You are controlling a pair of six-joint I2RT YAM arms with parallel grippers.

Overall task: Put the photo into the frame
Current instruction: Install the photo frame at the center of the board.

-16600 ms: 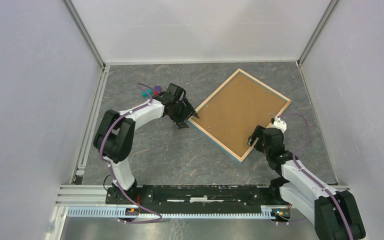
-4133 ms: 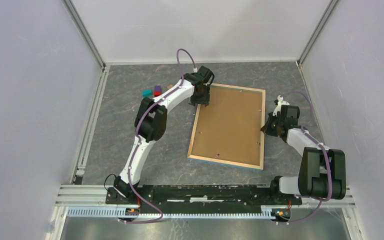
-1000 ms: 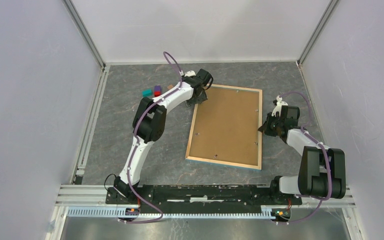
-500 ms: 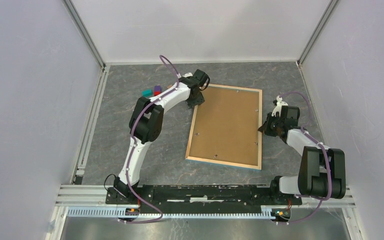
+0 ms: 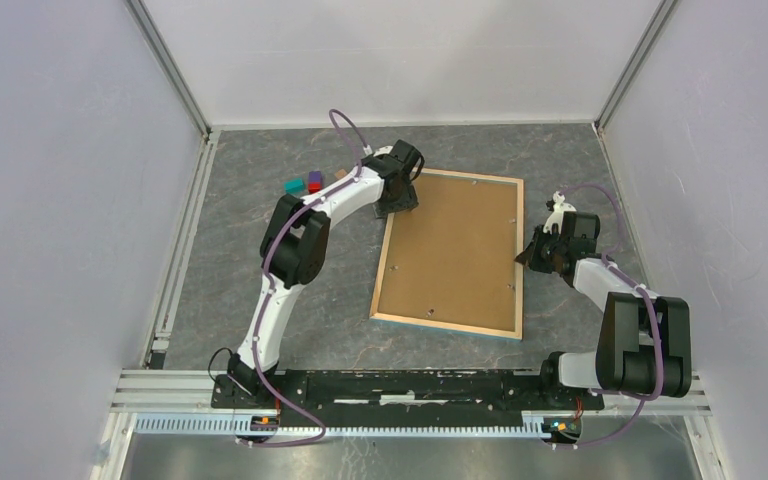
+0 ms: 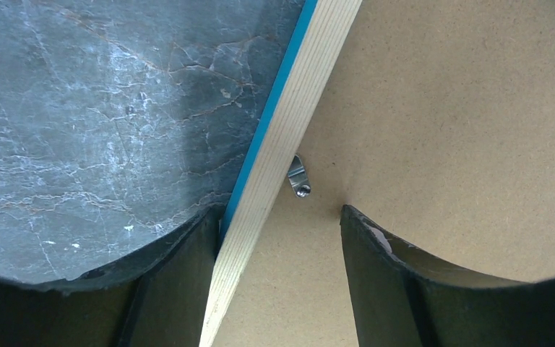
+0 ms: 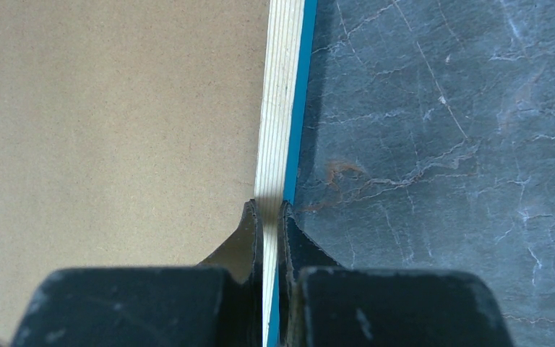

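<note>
The frame (image 5: 383,265) lies face down on the dark stone-pattern table, its pale wood back up and a brown backing board (image 5: 455,250) filling it. The photo is hidden. My left gripper (image 5: 398,198) stands open at the far left corner. In the left wrist view the left gripper (image 6: 278,217) straddles the wooden rail (image 6: 296,101), one finger outside the blue edge and the other over the board, near a small metal clip (image 6: 298,177). My right gripper (image 5: 523,259) is shut on the frame's right rail (image 7: 280,108), which runs between the right gripper (image 7: 268,206) jaws.
Small teal, purple and red blocks (image 5: 302,184) sit on the table left of the frame's far corner. Pale enclosure walls stand on three sides. The arms' metal mounting rail (image 5: 390,385) runs along the near edge.
My left gripper has shifted slightly around the frame's far left corner and stands open again. The frame and the right arm have not moved in the last second.
</note>
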